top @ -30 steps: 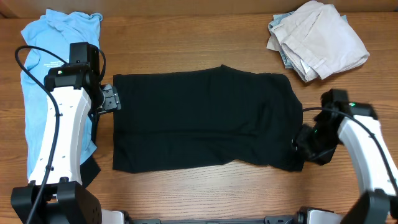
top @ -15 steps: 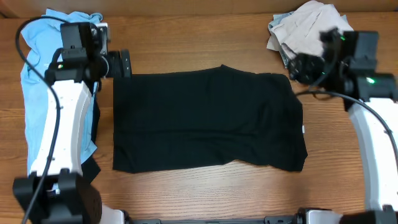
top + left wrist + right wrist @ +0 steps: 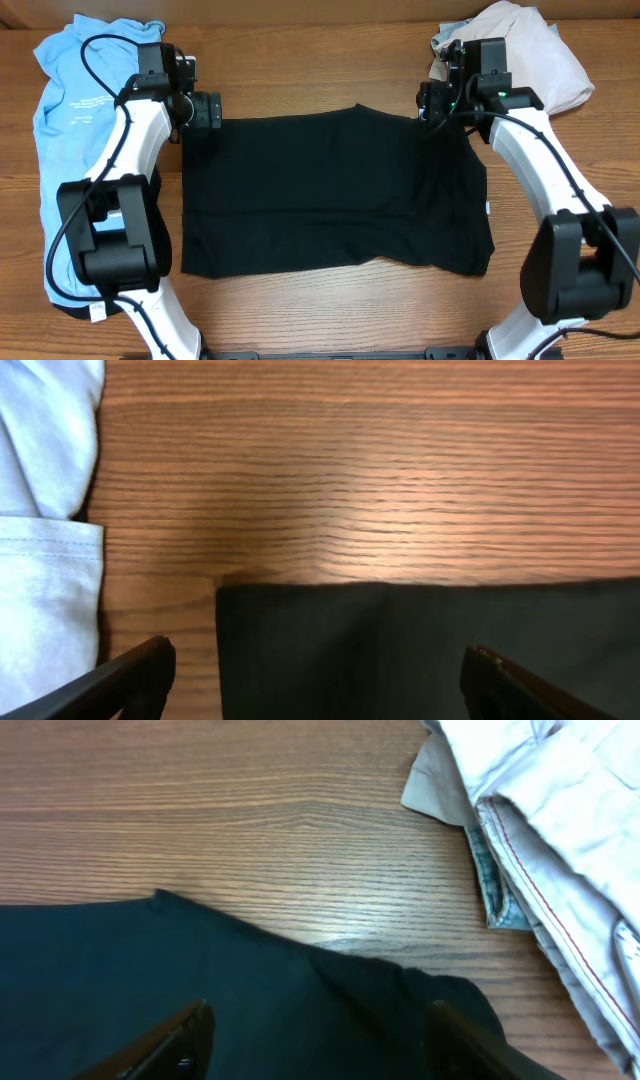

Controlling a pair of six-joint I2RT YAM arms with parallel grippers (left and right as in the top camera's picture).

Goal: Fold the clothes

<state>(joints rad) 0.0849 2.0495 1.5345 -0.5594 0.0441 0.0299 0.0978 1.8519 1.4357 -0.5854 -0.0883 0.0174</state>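
Black garment (image 3: 330,190): lies flat on table (image 3: 300,60), long axis left to right. Left gripper (image 3: 207,110): gapes wide at far left corner. Right gripper (image 3: 428,103): part open, far right corner.

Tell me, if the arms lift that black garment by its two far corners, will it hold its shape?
Probably not: the black garment lies flat with soft wrinkles, so it should sag between lifted corners. Its thin edge suggests it's light. It'd likely drag and bunch on the wood-grain table.
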